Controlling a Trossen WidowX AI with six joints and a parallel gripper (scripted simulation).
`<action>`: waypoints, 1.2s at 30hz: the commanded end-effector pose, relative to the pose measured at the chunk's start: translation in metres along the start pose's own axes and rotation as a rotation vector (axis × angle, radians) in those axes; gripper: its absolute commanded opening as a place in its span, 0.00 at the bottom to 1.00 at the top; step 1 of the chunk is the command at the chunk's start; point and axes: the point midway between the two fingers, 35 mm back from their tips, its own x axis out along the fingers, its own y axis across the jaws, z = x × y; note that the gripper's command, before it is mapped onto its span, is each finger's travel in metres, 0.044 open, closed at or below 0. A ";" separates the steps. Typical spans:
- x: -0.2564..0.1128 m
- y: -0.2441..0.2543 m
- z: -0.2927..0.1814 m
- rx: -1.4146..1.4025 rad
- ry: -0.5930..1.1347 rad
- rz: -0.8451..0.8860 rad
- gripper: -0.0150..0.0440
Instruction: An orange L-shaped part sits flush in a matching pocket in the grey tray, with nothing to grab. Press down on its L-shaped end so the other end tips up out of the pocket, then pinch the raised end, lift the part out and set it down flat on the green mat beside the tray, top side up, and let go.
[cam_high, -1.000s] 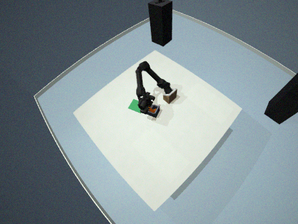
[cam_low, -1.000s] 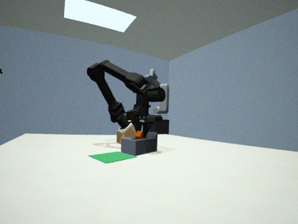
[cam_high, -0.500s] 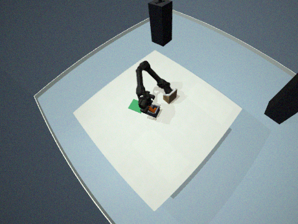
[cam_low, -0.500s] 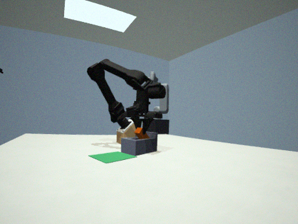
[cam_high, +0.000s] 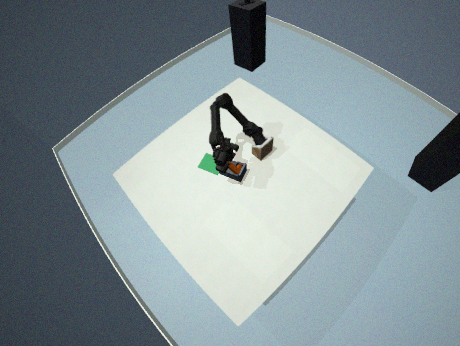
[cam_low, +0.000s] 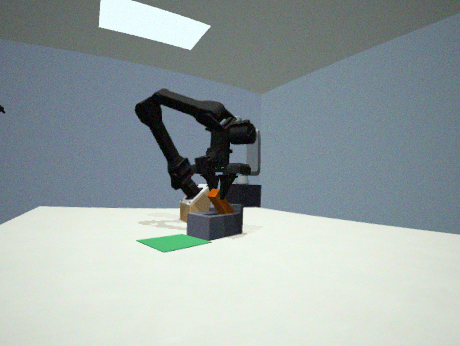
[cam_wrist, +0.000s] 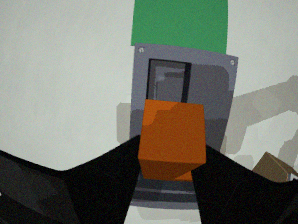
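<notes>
The orange L-shaped part (cam_high: 235, 168) (cam_low: 219, 202) (cam_wrist: 173, 132) is steeply tilted, its raised end standing well above the rim of the grey tray (cam_low: 199, 227) (cam_wrist: 140, 75). Its lower end is hidden inside the tray. My gripper (cam_low: 220, 196) (cam_wrist: 167, 144) points down over the tray and is shut on the orange part, one finger against each side in the wrist view. Part of the pocket shows empty in the wrist view. The green mat (cam_high: 206, 164) (cam_low: 172, 242) (cam_wrist: 180, 22) lies flat beside the tray, with nothing on it in view.
A brown block-shaped base with a white top (cam_high: 262, 149) (cam_low: 192, 209) stands behind the tray, at the foot of the arm. Dark pillars (cam_high: 248, 37) (cam_high: 437, 152) stand beyond the white table top (cam_high: 225, 240).
</notes>
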 end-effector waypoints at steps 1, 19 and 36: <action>-0.008 0.001 -0.001 0.005 0.009 0.004 0.25; -0.037 0.001 -0.001 0.004 0.010 0.003 0.25; -0.050 0.001 0.002 0.004 0.010 0.003 0.25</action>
